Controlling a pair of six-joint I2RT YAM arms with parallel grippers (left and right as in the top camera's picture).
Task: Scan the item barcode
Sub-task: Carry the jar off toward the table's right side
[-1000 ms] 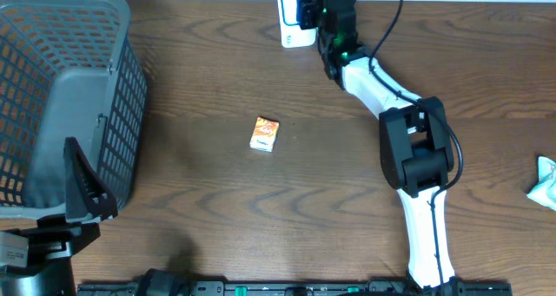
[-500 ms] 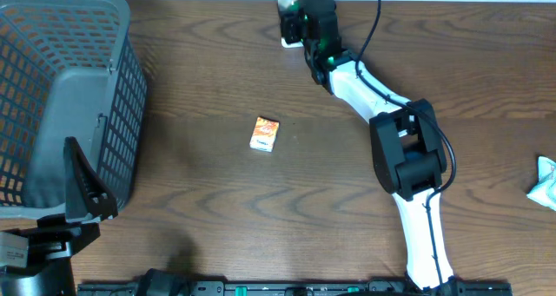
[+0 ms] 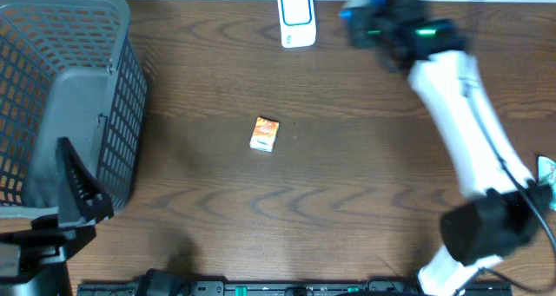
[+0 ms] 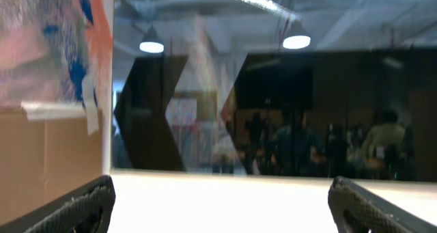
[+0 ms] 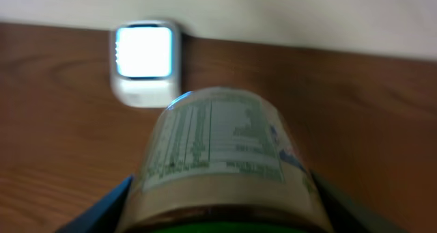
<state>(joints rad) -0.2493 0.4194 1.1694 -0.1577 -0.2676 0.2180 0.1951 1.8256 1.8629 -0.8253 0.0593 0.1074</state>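
At the upper edge of the overhead frame, our right end effector was clenched on the jar. The scanner stood near, to its left; we judged that arm nearer.

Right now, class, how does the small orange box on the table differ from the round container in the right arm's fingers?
The orange box is flat and rectangular; the container is round with a pale printed label. The box lies loose on the table; the container is clamped in the right fingers. The box sits mid-table; the container is near the scanner. Both are packaged goods.
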